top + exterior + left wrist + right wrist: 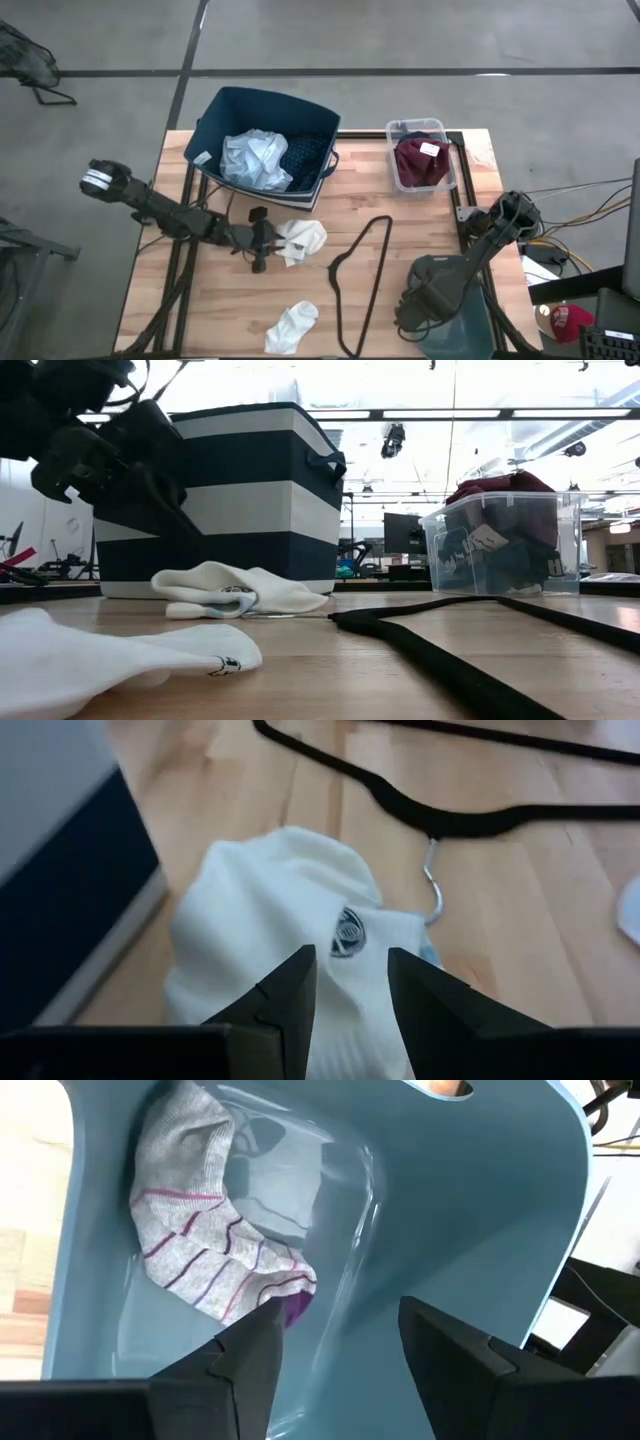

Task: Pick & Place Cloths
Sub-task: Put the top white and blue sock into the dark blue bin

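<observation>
The left claw hangs open just over a white sock on the bench, beside the bin, probably to grip it. The right claw, also open, waits over a blue tub holding a striped sock.

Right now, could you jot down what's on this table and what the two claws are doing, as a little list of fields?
left claw: open, over a white sock at mid table
right claw: open, above a blue tub holding a striped grey sock
second white sock: near front edge
navy bin: holds pale blue shirt
clear box: holds maroon cloth
hanger: flat on table
</observation>
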{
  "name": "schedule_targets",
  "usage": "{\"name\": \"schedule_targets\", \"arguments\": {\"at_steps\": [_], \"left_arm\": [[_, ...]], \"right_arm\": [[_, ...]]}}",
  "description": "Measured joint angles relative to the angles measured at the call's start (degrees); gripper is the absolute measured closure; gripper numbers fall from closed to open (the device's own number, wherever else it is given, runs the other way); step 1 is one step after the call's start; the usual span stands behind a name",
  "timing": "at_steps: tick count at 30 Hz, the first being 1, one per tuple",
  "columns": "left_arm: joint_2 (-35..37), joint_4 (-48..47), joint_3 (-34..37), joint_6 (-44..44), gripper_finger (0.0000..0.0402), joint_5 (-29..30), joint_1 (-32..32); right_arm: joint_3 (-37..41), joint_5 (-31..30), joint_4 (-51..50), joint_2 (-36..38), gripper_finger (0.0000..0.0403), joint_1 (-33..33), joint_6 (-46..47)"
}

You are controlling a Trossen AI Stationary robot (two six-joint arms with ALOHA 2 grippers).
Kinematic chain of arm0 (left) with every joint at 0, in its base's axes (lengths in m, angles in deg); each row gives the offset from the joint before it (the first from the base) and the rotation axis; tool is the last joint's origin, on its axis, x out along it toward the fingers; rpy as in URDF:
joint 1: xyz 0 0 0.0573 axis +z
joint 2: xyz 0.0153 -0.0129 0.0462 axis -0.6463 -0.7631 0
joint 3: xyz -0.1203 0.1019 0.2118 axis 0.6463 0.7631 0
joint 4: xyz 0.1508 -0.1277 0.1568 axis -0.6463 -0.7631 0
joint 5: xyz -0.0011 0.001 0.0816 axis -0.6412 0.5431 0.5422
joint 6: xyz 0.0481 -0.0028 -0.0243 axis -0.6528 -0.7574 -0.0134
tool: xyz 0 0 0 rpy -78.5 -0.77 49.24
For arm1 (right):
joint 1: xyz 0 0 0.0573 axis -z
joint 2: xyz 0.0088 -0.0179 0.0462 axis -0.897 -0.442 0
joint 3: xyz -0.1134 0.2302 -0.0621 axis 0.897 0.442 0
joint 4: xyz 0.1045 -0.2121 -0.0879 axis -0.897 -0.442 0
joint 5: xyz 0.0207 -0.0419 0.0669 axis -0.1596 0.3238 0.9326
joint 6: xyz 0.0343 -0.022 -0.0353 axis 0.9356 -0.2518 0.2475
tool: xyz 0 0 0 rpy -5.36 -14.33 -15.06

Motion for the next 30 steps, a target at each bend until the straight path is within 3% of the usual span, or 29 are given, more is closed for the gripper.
{"name": "schedule_targets", "arguments": {"at_steps": [3, 9, 22, 30], "left_arm": [[0.0, -1.67, 0.04, 0.73, 0.0268, -2.92, 1.33], [0.0, -2.02, 0.15, 0.6, 0.0251, -3.16, 2.01], [-3.53, 0.96, -1.43, -1.92, 0.0116, -6.27, 1.87], [-11.34, 0.75, -2.34, -1.43, 0.0111, -5.95, 4.11]], "right_arm": [[0.0, -0.03, 0.0, 0.0, 0.0214, 0.2, -0.16], [-0.63, -0.03, 0.0, 0.0, 0.0234, 0.16, -0.16], [-4.5, 0.04, 0.06, 1.08, 0.027, 0.62, -0.66], [-6.93, -3.6, -0.04, 4.04, 0.0311, 0.64, -1.69]]}}
